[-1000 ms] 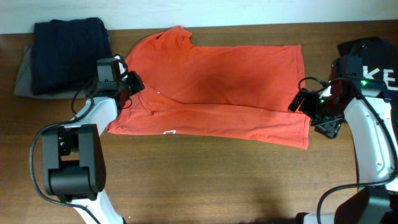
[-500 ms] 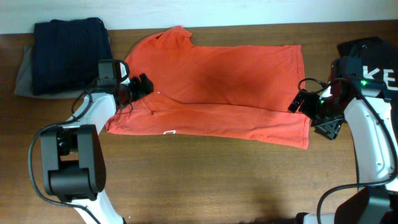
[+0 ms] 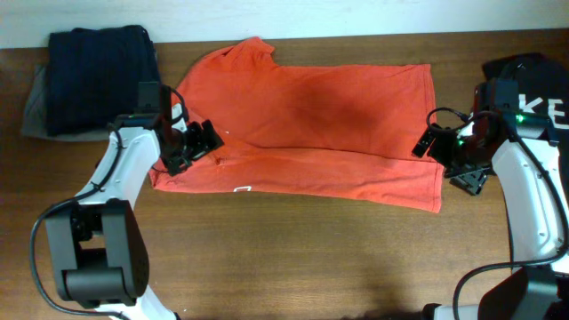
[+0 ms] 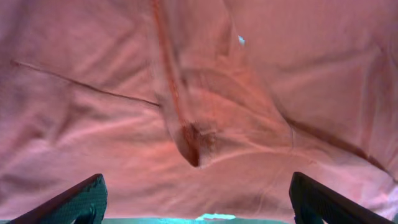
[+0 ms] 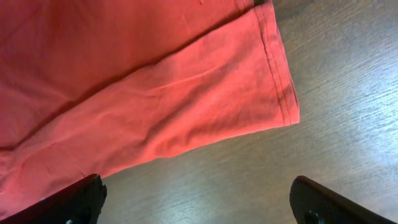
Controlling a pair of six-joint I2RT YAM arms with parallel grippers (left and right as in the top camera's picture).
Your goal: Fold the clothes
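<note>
- Left gripper (image 3: 197,142): we see its jaws spread wide over the orange-red T-shirt (image 3: 311,116), gripping nothing.
- Right gripper (image 3: 437,148): jaws likewise apart, above the T-shirt's hem corner.

soft, even light with faint shadows; the left wrist view looks slightly blurred.

The T-shirt (image 3: 311,124) is seen as soft, matt cloth, lightly creased, with a stitched hem (image 5: 278,68). The table (image 3: 293,258) is shown as brown wood with visible grain and a low sheen. At ten o'clock a dark folded garment (image 3: 98,80) of matt cloth is laid on grey cloth (image 3: 32,107). The left arm (image 3: 124,164) and right arm (image 3: 524,187) are cased in smooth, slightly glossy white plastic, with black matt joints.
</note>
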